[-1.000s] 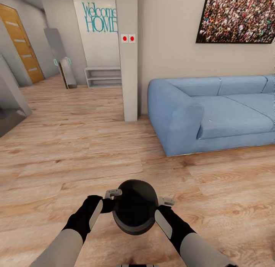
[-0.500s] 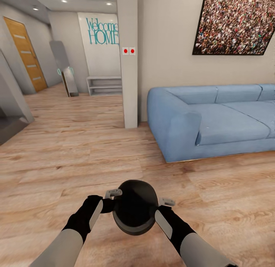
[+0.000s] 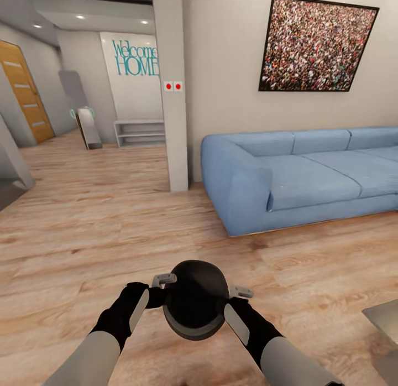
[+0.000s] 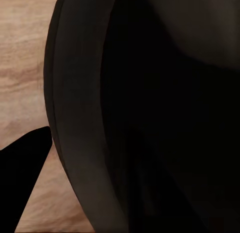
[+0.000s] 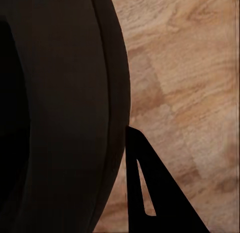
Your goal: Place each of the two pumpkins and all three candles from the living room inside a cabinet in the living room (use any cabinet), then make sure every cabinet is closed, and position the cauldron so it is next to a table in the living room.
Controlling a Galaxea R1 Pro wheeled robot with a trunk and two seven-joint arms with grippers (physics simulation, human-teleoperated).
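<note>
I carry the black cauldron (image 3: 194, 306) low in front of me, above the wood floor, with its wide mouth facing up. My left gripper (image 3: 160, 286) is shut on its left rim and my right gripper (image 3: 235, 297) on its right rim. Up close in the left wrist view, the cauldron (image 4: 150, 113) wall is dark, with one black finger (image 4: 22, 188) outside it. The right wrist view has the cauldron (image 5: 60, 113) beside a finger (image 5: 155, 193). A grey corner of the table (image 3: 384, 319) shows at the lower right. Pumpkins, candles and cabinet are out of view.
A long blue sofa (image 3: 298, 176) stands ahead on the right under a framed picture (image 3: 318, 43). A white pillar (image 3: 171, 98) rises ahead at centre-left. Beyond it are a hallway with a low white shelf (image 3: 141, 132) and a wooden door (image 3: 22, 98).
The camera has turned right: sofa and pillar have slid left in the picture and the table corner has come into view. Both arms and the cauldron keep the same pose.
</note>
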